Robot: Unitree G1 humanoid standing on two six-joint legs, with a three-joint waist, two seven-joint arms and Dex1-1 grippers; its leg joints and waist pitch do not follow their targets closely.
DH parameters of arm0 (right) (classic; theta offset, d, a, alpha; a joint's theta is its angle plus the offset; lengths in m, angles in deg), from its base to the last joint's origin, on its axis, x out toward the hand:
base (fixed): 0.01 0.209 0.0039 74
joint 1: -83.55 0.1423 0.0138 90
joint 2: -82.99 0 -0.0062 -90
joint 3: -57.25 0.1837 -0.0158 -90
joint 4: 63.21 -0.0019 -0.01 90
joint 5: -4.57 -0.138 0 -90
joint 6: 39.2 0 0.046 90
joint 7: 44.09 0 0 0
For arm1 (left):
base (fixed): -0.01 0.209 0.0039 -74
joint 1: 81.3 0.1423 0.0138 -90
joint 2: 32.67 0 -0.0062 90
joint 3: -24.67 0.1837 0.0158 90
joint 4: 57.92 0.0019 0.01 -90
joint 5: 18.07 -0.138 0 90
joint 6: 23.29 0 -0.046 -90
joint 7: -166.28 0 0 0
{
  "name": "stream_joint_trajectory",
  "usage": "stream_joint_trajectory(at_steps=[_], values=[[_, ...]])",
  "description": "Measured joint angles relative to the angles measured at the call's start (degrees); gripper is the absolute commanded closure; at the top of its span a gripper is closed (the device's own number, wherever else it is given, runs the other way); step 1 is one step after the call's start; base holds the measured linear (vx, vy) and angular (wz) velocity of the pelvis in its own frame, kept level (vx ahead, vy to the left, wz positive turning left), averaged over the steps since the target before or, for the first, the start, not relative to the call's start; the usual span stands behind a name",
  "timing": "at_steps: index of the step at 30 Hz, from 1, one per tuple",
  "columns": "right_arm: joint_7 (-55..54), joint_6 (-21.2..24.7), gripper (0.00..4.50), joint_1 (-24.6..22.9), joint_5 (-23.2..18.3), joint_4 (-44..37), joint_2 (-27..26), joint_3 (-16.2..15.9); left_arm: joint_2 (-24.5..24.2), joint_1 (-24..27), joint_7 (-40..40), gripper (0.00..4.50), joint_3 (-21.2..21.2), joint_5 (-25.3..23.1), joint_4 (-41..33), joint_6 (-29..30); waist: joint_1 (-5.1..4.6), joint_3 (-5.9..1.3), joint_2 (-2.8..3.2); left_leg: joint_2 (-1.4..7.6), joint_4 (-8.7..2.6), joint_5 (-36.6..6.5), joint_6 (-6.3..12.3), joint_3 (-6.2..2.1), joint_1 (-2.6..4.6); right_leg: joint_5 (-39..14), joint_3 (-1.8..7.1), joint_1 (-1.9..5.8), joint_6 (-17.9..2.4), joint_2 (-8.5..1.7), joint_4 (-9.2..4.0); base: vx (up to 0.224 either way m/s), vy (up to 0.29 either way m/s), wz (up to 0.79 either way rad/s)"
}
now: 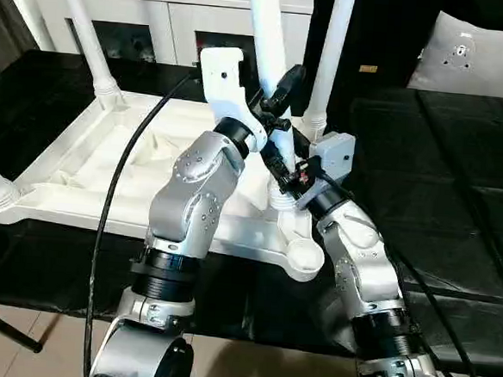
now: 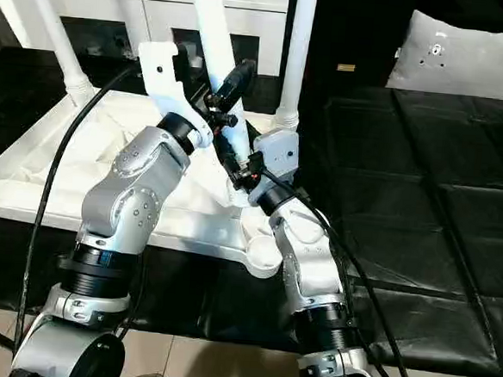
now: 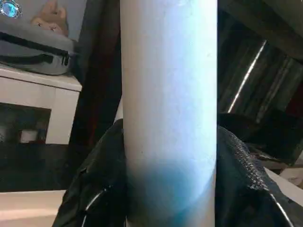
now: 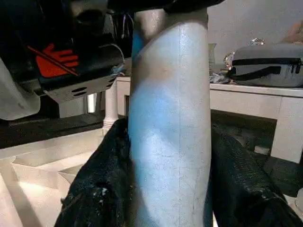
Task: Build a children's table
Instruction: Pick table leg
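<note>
Black mat (image 1: 460, 169) w/ tabletop (image 1: 72, 154); both grippers, left (image 1: 279, 100) & right (image 1: 285, 175), clamp leg (image 1: 270, 43).

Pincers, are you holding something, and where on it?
Both hold one white table leg: the left pincer grips higher on the tube, the right pincer near its lower end, above the corner socket.

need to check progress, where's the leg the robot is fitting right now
In the left eye view the leg stands near the table top's near right corner, close to the empty corner socket, gripped by the left gripper above and the right gripper below.
</note>
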Motion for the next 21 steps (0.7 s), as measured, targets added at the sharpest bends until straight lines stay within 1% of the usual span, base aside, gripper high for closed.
stream_joint_trajectory(at_steps=[2, 3, 4, 5, 6, 9, 10, 12, 13, 15, 18, 19, 21], values=[[1.5, 0.9, 1.96, 0.0, -1.1, 0.1, 0.1, 0.0, -0.1, 0.0, 0.1, 2.66, -0.1, 0.0, 0.6, 0.0, -0.03, 0.0, 0.0, 0.0, 0.01, 0.0, 0.01, 0.0, 0.01, 0.0, 0.0, 0.03, 0.0, 0.0, 0.01, 0.0, 0.0, 0.0], [2.0, 1.5, 1.83, 0.0, -1.7, 0.3, 0.1, 0.0, -0.1, 0.0, 0.1, 2.66, -0.3, 0.1, 0.9, 0.0, -0.08, 0.0, 0.0, 0.0, 0.01, 0.0, 0.01, 0.0, 0.01, 0.0, 0.0, 0.03, 0.0, 0.0, 0.01, 0.0, 0.0, 0.0], [2.3, 1.6, 1.83, 0.0, -1.7, 0.9, 0.5, -0.2, -0.7, -0.1, 0.0, 2.66, -0.6, 0.2, 1.8, 0.0, -0.1, 0.0, 0.0, 0.0, 0.02, 0.0, 0.04, 0.0, 0.01, 0.0, 0.0, 0.03, 0.0, 0.0, 0.01, 0.0, 0.0, 0.0], [2.5, 1.7, 1.57, 0.0, -1.7, 1.3, 0.8, -0.5, -1.0, -0.1, -0.1, 2.67, -0.8, 0.2, 2.3, 0.0, -0.1, 0.0, 0.0, 0.0, 0.04, 0.0, 0.05, 0.0, 0.01, 0.0, 0.0, 0.02, 0.0, 0.0, 0.01, 0.0, 0.0, 0.0], [2.8, 2.6, 1.53, 0.0, -1.9, 1.2, 1.2, -0.5, -1.6, -0.2, -0.3, 2.68, -1.1, 0.2, 3.3, 0.1, -0.15, 0.0, 0.0, 0.0, 0.05, 0.0, 0.07, 0.0, -0.02, 0.1, 0.0, 0.0, 0.0, 0.0, 0.01, 0.0, 0.0, 0.0], [4.3, 6.5, 1.47, -1.0, -3.2, -0.4, 2.3, -0.5, -5.2, -1.3, -1.0, 2.68, -2.5, 0.2, 5.3, 1.0, -0.53, 0.0, -0.01, 0.01, 0.04, 0.1, 0.08, -0.01, 0.04, 0.1, -0.01, 0.01, 0.0, 0.01, 0.06, 0.0, 0.0, 0.0], [4.7, 7.6, 1.25, -1.6, -3.7, -0.7, 3.0, -0.5, -5.9, -1.4, -1.1, 2.68, -3.3, 0.2, 5.3, 1.1, -0.51, 0.0, -0.01, 0.01, 0.04, 0.1, 0.08, 0.0, 0.05, 0.1, -0.01, 0.03, 0.0, 0.01, 0.05, 0.0, 0.0, 0.0], [5.6, 11.3, 1.08, -2.5, -4.6, -2.3, 4.6, -0.5, -7.1, -1.5, -2.2, 2.68, -3.9, 0.5, 5.4, 1.8, -0.46, 0.01, -0.01, 0.01, 0.06, 0.0, 0.08, 0.0, 0.03, 0.1, 0.0, 0.04, 0.0, 0.0, 0.03, 0.0, 0.0, 0.0], [7.6, 14.5, 0.96, -3.3, -5.9, -4.1, 6.3, -0.5, -8.3, -1.5, -3.6, 2.68, -4.0, 1.2, 5.4, 2.7, -0.21, 0.0, -0.01, 0.0, 0.07, 0.0, 0.08, -0.01, 0.02, 0.1, 0.0, 0.05, 0.0, 0.0, 0.01, 0.0, 0.0, 0.0], [11.0, 17.8, 0.69, -4.6, -8.7, -6.1, 8.6, -0.2, -9.8, -1.5, -5.9, 2.68, -4.3, 2.2, 5.4, 4.3, 0.17, 0.01, -0.01, 0.0, 0.11, 0.0, 0.1, 0.0, 0.01, 0.1, 0.02, 0.05, 0.0, -0.01, 0.01, 0.0, 0.0, 0.0], [14.0, 21.2, 0.64, -4.7, -13.1, -8.0, 10.9, 2.0, -10.9, -1.5, -9.0, 2.68, -4.9, 4.6, 5.4, 6.3, 0.54, 0.01, -0.01, 0.0, 0.14, 0.0, 0.1, 0.0, 0.01, 0.1, 0.02, 0.04, 0.0, -0.01, 0.05, 0.0, 0.0, 0.0], [15.0, 23.2, 0.64, -4.4, -15.3, -8.5, 12.1, 3.4, -11.2, -1.5, -10.9, 2.68, -5.0, 6.8, 5.4, 7.9, 0.69, 0.01, -0.01, 0.0, 0.15, 0.0, 0.1, 0.0, 0.05, 0.1, 0.03, 0.07, 0.0, -0.01, 0.06, 0.0, 0.0, 0.0], [16.3, 25.8, 0.63, -3.8, -17.4, -8.9, 14.3, 5.4, -11.7, -1.5, -13.5, 2.68, -5.3, 9.8, 5.3, 10.2, 0.9, 0.01, -0.01, 0.0, 0.19, 0.1, 0.1, 0.0, 0.05, 0.1, 0.02, 0.07, 0.0, -0.02, 0.11, 0.0, 0.0, 0.0]])
